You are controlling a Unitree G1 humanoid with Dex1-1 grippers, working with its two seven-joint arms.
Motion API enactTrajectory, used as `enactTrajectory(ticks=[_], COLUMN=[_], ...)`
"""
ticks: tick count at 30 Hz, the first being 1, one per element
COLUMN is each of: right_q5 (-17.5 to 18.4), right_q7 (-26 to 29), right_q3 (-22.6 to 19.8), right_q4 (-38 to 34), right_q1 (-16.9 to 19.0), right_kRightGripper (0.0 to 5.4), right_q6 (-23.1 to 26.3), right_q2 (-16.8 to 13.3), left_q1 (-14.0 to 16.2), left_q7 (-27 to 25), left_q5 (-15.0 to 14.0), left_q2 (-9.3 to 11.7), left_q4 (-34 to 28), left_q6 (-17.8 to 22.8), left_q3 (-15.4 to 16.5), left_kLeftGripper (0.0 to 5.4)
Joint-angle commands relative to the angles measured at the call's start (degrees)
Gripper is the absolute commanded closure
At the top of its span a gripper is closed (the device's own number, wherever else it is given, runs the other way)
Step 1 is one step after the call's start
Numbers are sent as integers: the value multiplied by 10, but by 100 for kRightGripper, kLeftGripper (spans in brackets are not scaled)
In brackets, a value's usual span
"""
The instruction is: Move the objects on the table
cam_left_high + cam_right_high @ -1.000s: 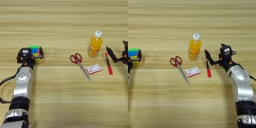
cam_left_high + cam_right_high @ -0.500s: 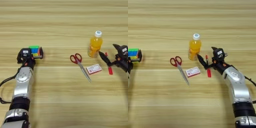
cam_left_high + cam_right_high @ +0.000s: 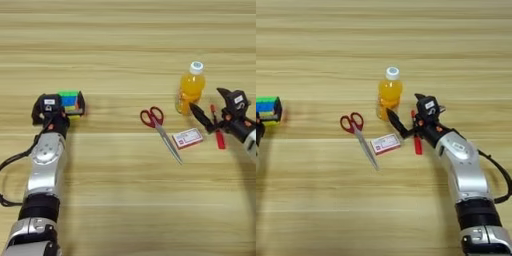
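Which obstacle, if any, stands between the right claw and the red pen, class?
Probably none. The right claw is open, its fingers standing on either side of the red pen. The juice bottle stands close on its left, so it could get nudged. The left claw is at the puzzle cube.

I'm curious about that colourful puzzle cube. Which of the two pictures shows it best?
The left eye view: the multicoloured puzzle cube sits whole and well inside the picture, between the fingers of the left pincer. In the right eye view it lies at the very left edge, with the pincer mostly out of the picture.
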Motion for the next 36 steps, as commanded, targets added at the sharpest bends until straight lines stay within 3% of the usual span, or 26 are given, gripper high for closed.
enactTrajectory(ticks=[1,36], right_q5=[-7,-25], right_q7=[-5,-31], right_q3=[5,11], right_q4=[17,203], right_q1=[-18,-141], right_kRightGripper=[0,0], right_q6=[-10,-79], right_q2=[9,60], left_q1=[12,25], left_q7=[-18,-18], left_q5=[-5,-2], left_q2=[0,-3], left_q4=[-30,-56], left_q6=[-12,5], left_q3=[-6,-9], left_kLeftGripper=[1,1])
